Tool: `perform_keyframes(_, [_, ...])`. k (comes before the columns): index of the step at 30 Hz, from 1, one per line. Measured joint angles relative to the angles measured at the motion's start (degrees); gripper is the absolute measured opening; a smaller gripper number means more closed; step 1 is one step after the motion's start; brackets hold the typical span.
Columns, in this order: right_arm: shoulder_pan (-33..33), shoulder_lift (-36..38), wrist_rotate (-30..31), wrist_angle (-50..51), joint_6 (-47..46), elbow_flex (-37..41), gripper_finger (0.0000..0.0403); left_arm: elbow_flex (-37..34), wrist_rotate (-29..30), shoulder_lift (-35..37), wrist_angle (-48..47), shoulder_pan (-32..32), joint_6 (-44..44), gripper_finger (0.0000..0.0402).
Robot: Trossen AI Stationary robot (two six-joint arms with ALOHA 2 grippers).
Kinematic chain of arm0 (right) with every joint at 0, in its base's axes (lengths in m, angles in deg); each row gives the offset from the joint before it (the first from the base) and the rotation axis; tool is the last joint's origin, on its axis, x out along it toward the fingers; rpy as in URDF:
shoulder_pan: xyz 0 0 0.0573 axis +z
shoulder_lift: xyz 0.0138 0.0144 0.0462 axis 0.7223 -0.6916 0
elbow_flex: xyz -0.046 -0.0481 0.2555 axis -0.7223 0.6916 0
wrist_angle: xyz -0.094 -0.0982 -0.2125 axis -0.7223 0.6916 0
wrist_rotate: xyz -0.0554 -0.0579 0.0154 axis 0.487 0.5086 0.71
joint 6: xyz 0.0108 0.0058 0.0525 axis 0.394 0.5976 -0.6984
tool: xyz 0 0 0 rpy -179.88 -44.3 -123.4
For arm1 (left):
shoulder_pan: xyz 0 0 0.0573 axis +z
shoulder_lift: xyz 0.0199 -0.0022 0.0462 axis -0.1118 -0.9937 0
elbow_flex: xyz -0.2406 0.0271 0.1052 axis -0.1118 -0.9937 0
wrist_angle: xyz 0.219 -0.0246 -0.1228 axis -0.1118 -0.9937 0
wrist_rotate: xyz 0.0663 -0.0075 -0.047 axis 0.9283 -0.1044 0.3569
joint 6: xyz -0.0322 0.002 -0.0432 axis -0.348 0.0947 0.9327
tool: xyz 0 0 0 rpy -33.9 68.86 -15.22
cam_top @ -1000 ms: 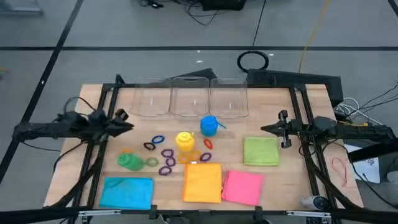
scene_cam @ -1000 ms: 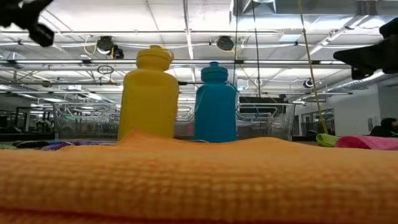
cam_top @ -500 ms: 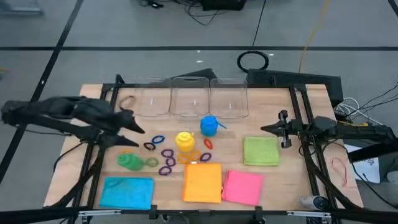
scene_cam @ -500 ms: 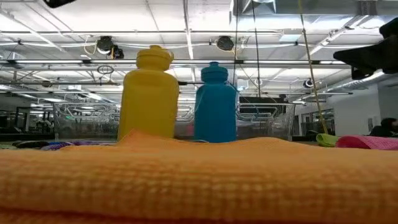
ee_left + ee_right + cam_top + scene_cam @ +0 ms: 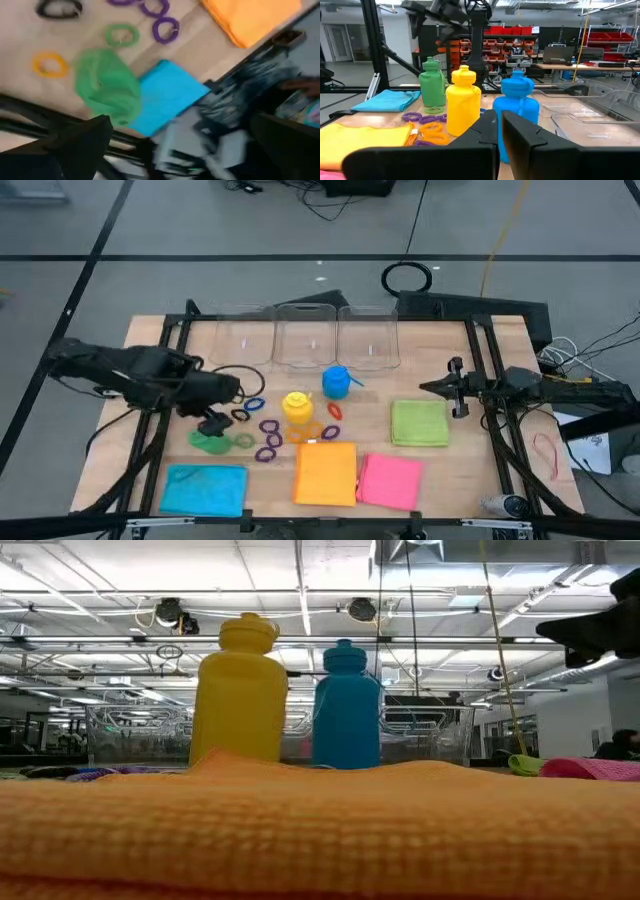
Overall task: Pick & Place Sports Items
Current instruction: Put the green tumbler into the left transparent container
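Observation:
A green bottle (image 5: 208, 440), a yellow bottle (image 5: 297, 406) and a blue bottle (image 5: 336, 381) stand upright on the table among small purple, orange, yellow and green rings (image 5: 268, 442). Blue (image 5: 204, 488), orange (image 5: 326, 473), pink (image 5: 390, 481) and green (image 5: 419, 422) folded cloths lie flat along the near side. My left gripper (image 5: 212, 420) hangs open, tipped downward, just above the green bottle (image 5: 107, 92), touching nothing. My right gripper (image 5: 455, 388) waits shut and level at the table's right side, above the green cloth's far edge.
Three clear plastic bins (image 5: 310, 340) stand in a row along the far edge. Dark frame rails (image 5: 165, 410) run along the table's left and right sides. In the low view the orange cloth (image 5: 320, 820) fills the foreground before the yellow and blue bottles.
My left gripper has swung from the table's left side toward the near edge and the middle, rising and tipping from level to pointing down over the green bottle. The bottles, rings and cloths have stayed where they were.

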Motion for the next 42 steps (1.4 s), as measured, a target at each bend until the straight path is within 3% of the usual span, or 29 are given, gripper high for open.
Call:
perform_keyframes(5, [0.00, 0.00, -0.01, 0.00, 0.00, 0.02, 0.0000, -4.13, 1.13, -0.07, -0.70, -5.36, 14.56, 0.0390])
perform_keyframes(10, [0.00, 0.00, -0.02, 0.00, -0.01, 0.00, 0.0000, -8.69, 2.97, -0.07, -0.71, -8.47, 21.32, 0.0390])
perform_keyframes(23, [0.00, 0.00, 0.00, 0.00, -0.02, 0.00, 0.0000, -16.02, 3.66, -0.07, -0.16, -12.40, 23.76, 0.0390])
perform_keyframes(32, [0.00, 0.00, 0.00, 0.00, 0.00, 0.00, 0.0000, -16.06, 13.57, -0.05, 2.62, -13.30, 21.76, 0.0390])
perform_keyframes(42, [0.00, 0.00, 0.00, 0.00, -0.02, 0.00, 0.0000, -16.06, 15.58, -0.04, 2.64, -15.58, 19.85, 0.0390])
